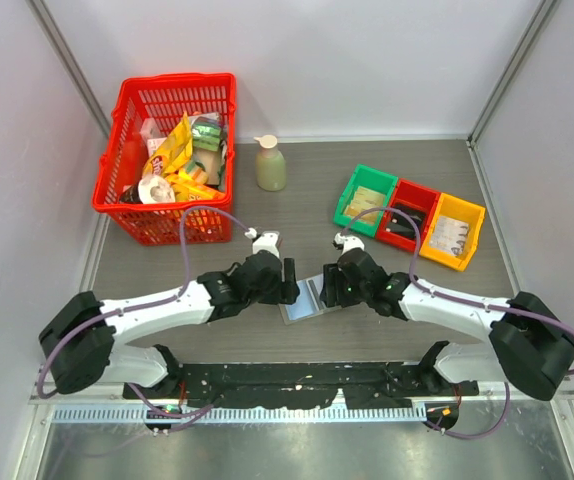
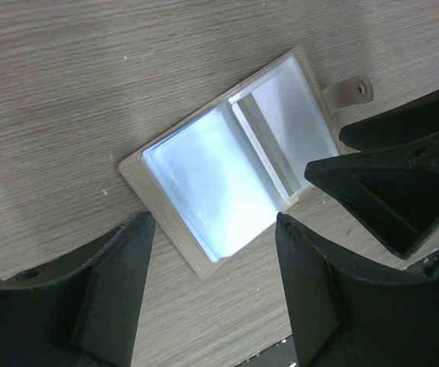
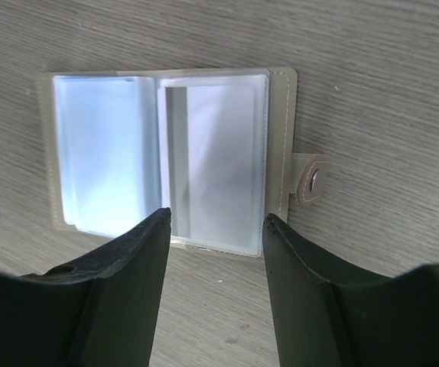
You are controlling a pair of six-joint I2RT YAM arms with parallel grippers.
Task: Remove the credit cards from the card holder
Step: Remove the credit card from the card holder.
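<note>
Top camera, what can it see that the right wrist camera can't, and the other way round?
Only the top camera shows the red basket, the bottle, the green bin, the red bin and the yellow bin. Only the right wrist camera shows the snap tab. Both show the card holder lying open on the table, with the open right claw right by it.

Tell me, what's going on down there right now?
Left end effector open, right end effector open, both over card holder. Card holder spread open, a card inside. Nothing blocking.
</note>
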